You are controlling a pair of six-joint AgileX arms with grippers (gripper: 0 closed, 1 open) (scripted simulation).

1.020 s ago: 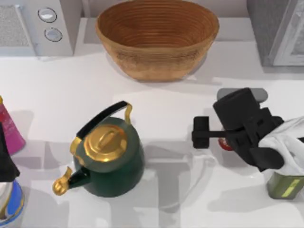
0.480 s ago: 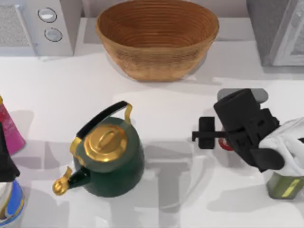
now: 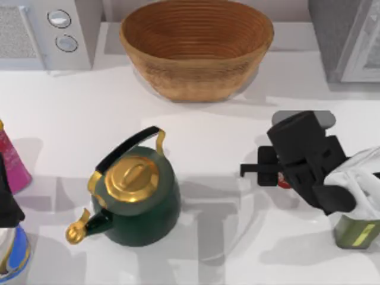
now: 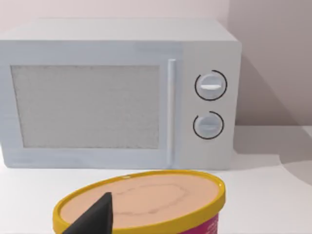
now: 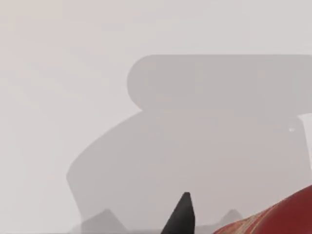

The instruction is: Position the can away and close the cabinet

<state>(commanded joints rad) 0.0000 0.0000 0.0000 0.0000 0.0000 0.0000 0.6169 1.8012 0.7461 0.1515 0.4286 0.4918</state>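
Red cylindrical can (image 3: 284, 180) under right gripper (image 3: 267, 169), woven basket (image 3: 196, 44)

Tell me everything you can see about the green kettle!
The kettle is dark green and shiny, like painted metal, round and squat. It has a gold lid with a small knob, a gold spout pointing toward the table's left front, and a black handle with gold ends arching over the top. It stands upright on the white table, in front of the wooden bowl. Nothing touches it except the table.
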